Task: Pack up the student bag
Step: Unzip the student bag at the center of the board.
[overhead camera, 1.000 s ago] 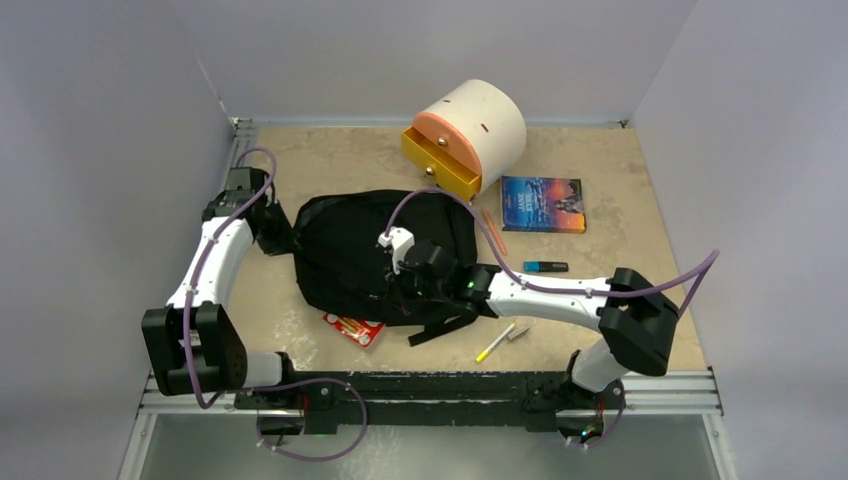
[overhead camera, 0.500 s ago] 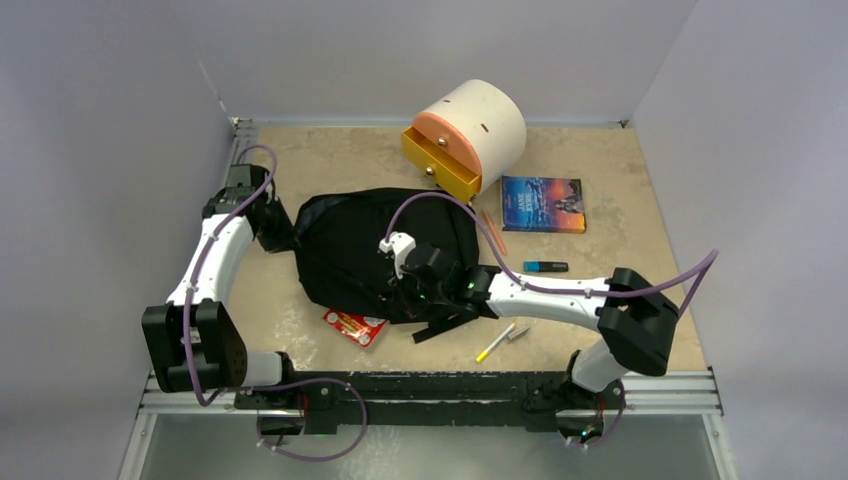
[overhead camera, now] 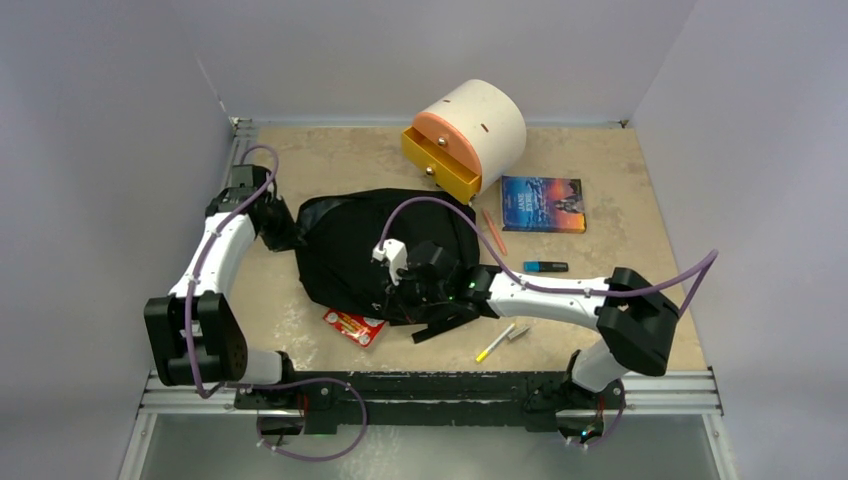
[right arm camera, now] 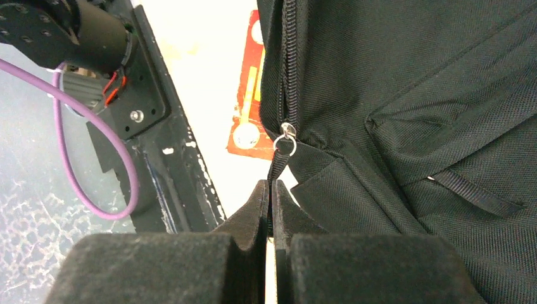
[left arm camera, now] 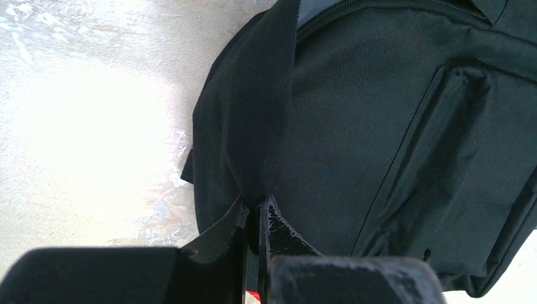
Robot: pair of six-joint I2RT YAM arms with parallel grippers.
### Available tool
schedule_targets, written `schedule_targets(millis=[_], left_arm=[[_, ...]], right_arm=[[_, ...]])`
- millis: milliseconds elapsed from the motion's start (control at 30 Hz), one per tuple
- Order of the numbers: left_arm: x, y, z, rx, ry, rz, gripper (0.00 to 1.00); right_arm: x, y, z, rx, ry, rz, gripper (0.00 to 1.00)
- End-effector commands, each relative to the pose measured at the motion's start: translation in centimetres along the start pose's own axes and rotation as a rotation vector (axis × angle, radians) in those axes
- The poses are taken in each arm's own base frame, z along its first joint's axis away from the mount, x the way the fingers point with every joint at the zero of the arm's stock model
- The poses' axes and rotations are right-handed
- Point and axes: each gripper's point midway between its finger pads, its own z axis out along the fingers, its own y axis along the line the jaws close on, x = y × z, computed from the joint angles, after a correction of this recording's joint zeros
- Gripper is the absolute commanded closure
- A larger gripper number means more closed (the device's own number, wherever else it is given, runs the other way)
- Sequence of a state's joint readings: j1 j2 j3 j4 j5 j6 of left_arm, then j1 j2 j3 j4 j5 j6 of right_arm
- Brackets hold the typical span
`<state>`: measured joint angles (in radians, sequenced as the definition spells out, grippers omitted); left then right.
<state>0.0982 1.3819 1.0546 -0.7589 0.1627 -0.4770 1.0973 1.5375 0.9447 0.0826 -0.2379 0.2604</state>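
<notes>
Black woven-fabric student bag (overhead camera: 345, 255), soft, creased, slumped flat.

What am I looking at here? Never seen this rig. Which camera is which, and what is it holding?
This is a left arm and a right arm, both robot arms bolted to the near edge of a table, each ending in a two-finger gripper. The wide picture comes from a fixed camera above and behind them. The two close-ups come from cameras on the wrists.

On the table lie a black student bag, a cream drawer box, a book, a blue highlighter, a red packet and a pen.

The left gripper is shut on a fold of the bag's black fabric. The right gripper is shut on the zipper pull.
</notes>
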Motion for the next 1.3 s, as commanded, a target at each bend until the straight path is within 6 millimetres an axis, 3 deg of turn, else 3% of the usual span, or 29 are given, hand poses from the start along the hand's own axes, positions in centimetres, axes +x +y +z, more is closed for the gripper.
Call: schedule_targets(millis=[0, 167, 433, 533, 600, 733, 900, 1100, 1267], left_arm=[[-3.4, -1.2, -0.1, 0.041, -0.097, -0.011, 1.00], [-4.4, -0.7, -0.1, 0.015, -0.119, -0.025, 1.00], [-5.0, -0.2, -0.2, 0.004, -0.130, -0.031, 1.00], [-4.7, -1.9, -0.7, 0.112, -0.127, 0.016, 1.00], [-4.4, -3.4, -1.4, 0.204, -0.130, 0.065, 1.00], [-3.1, -5.0, -2.6, 0.323, -0.137, 0.115, 1.00], [-1.3, -5.0, -2.8, 0.361, -0.120, 0.119, 1.00], [0.2, -5.3, -3.7, 0.410, -0.115, 0.117, 1.00], [0.9, -4.8, -4.1, 0.391, -0.122, 0.108, 1.00]], right_arm=[[2.7, -0.5, 0.3, 0.012, 0.112, 0.009, 1.00], [5.1, -2.2, 0.1, 0.103, 0.184, 0.046, 1.00], [4.0, -3.5, -1.3, 0.217, 0.144, 0.075, 1.00], [1.2, -2.7, -2.1, 0.204, 0.042, 0.088, 0.86], [-2.0, -1.9, -3.0, 0.192, -0.066, 0.087, 0.69], [-8.4, -0.3, -4.2, 0.156, -0.269, 0.077, 0.48], [-14.3, 0.5, -2.9, 0.145, -0.382, 0.095, 0.38], [-18.1, 0.6, 0.4, 0.136, -0.423, 0.249, 0.35], [-18.0, 0.5, 4.3, 0.105, -0.358, 0.307, 0.33]])
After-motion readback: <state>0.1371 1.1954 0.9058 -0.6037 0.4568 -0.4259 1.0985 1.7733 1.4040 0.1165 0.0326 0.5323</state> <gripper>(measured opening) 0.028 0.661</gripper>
